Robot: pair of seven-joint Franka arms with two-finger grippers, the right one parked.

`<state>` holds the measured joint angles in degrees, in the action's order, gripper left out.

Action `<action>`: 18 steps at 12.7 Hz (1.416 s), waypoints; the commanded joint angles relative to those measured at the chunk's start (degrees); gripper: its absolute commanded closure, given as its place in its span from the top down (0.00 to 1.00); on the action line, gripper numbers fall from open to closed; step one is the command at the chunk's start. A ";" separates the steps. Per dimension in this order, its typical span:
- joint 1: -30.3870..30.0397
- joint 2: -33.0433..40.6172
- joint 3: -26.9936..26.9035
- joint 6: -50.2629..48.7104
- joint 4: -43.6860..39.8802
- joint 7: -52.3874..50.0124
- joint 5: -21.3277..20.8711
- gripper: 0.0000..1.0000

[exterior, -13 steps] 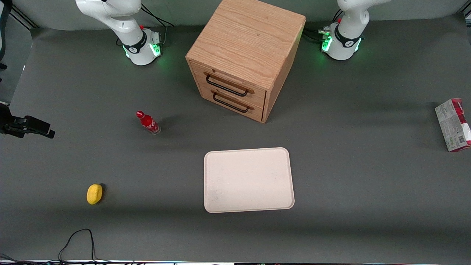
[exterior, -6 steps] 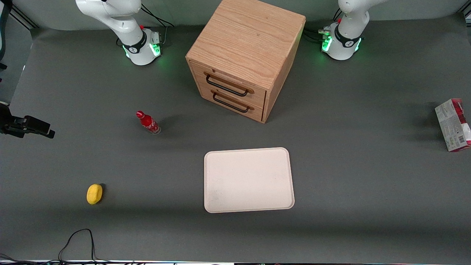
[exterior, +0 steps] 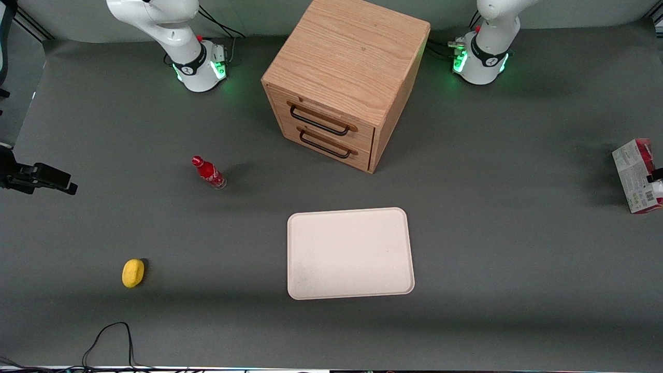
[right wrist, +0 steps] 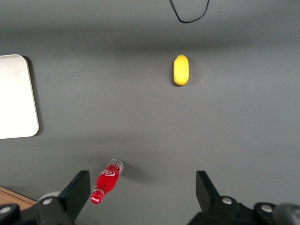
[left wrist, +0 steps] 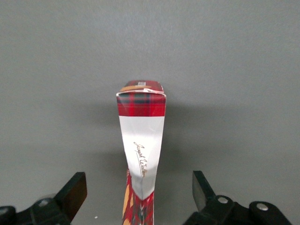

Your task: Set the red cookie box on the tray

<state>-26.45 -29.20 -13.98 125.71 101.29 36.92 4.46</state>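
Status at this moment: the placement has not begun; I judge the task to be in its approach stage.

The red cookie box [exterior: 636, 175] stands on the counter [exterior: 497, 248] at the working arm's end, roughly 3 o'clock in the front view, well apart from the tray [exterior: 350, 253]. The tray lies in front of the wooden drawer cabinet [exterior: 346, 77], nearer the front camera, and carries nothing.

My gripper [left wrist: 139, 192] is above the box. In the left wrist view the two fingers [left wrist: 74, 190] are spread wide, one to each side of the box's narrow red plaid edge [left wrist: 140, 140], with clear gaps on both sides; neither finger touches the carton. In the front view only a small dark part of the gripper shows at the frame's edge, against the box.

Done: alignment over the carton's narrow edge, as far as I can judge. Left: descend, close on the box, lift, carry it toward the tray and set it down inside the rim.

Also present, not concerned: a small red bottle [exterior: 208, 172] and a yellow object [exterior: 132, 273], both toward the parked arm's end.
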 commanded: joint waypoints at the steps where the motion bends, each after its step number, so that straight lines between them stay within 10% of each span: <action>1: -0.70 -1.82 0.01 1.03 0.58 1.66 3.45 0.99; 9: -0.70 -2.35 -0.17 4.37 3.39 1.84 2.66 0.00; 18: 4.99 5.19 1.05 -7.81 -2.57 0.96 -3.31 0.00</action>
<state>-24.50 -28.70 -13.12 124.63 100.85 37.72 3.38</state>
